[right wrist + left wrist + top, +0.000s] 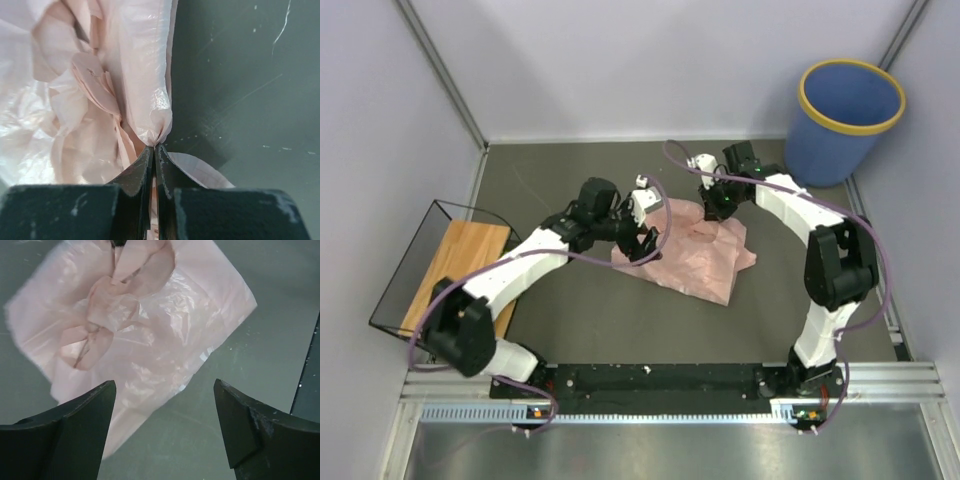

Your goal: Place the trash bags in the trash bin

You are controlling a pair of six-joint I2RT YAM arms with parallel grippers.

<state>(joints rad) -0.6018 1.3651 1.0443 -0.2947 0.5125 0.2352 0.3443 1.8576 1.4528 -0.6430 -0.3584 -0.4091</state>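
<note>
Lots of room on dark grey table (580, 310) around crumpled pale pink see-through plastic trash bags (692, 258), lying mid-table, well apart from walls
Left gripper (162, 390) wide open above bags' left edge
Right gripper (154, 148) pinched tight on bag fold
Round blue plastic trash bin (832, 150), yellow rim, far right corner, only blue inside

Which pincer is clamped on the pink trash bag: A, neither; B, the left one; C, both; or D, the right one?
D: the right pincer is shut on a fold of the pink trash bag, while the left pincer stands open over it, gripping nothing.
</note>
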